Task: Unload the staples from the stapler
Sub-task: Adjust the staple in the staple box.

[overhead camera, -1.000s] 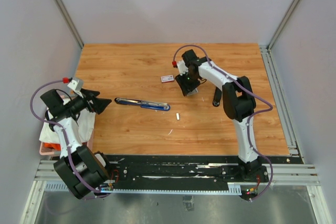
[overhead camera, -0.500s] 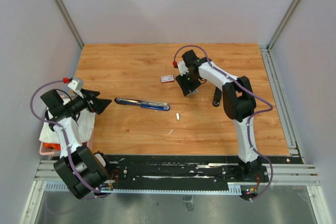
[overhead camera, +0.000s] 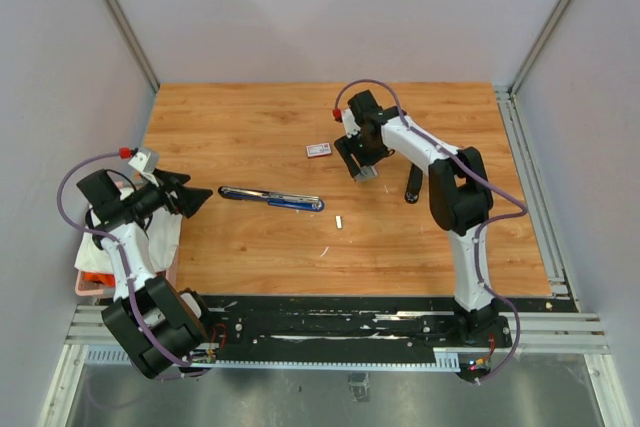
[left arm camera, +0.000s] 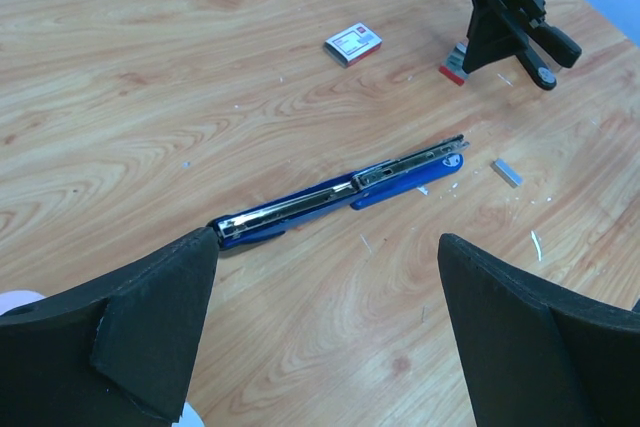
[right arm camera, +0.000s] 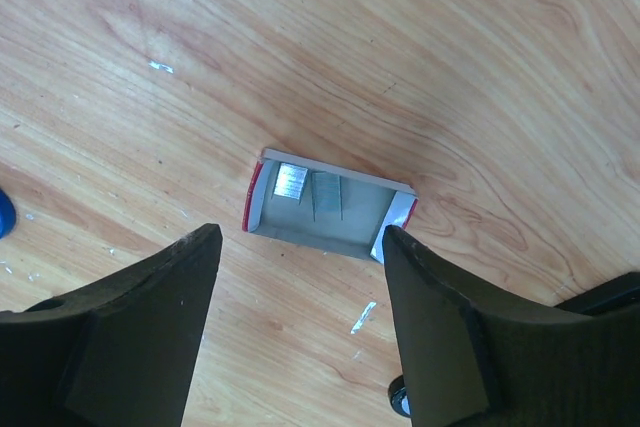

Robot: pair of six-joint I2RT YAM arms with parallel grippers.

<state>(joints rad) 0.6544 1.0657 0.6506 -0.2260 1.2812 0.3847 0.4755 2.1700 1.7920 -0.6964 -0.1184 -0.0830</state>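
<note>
Black fingers of the right gripper (right arm camera: 300, 230) stand spread with nothing between them, hanging over a small open tray (right arm camera: 366, 215) that lies flat on the wooden table (overhead camera: 250, 117). Inside it we see the staples (right arm camera: 291, 183): two short silvery strips side by side near the tray's far wall, their length running across its short side. We cannot tell whether the fingertips touch the tray, and from above the gripper hides most of it. A dark slim thing (overhead camera: 412, 185) just right of that gripper is cut off in the wrist view, and we cannot make out what it is.

One more staple bar (overhead camera: 339, 220) lies loose on the wood, near the right end of the stapler (overhead camera: 270, 197) but apart from it. Its long axis points from the arms' side toward the far side, crosswise to the stapler. The blue stapler lies opened out flat, long axis left to right, silvery rail upward; we cannot tell whether staples sit in that rail. A red-and-white box (overhead camera: 319, 150) lies beyond it, left of the right gripper.

The left gripper (left arm camera: 325, 239) is spread wide and holds nothing, aimed at the stapler's left end from the table's left edge. Bare wood lies all round the stapler, and the far half of the table runs open up to the grey walls (overhead camera: 330, 7).
</note>
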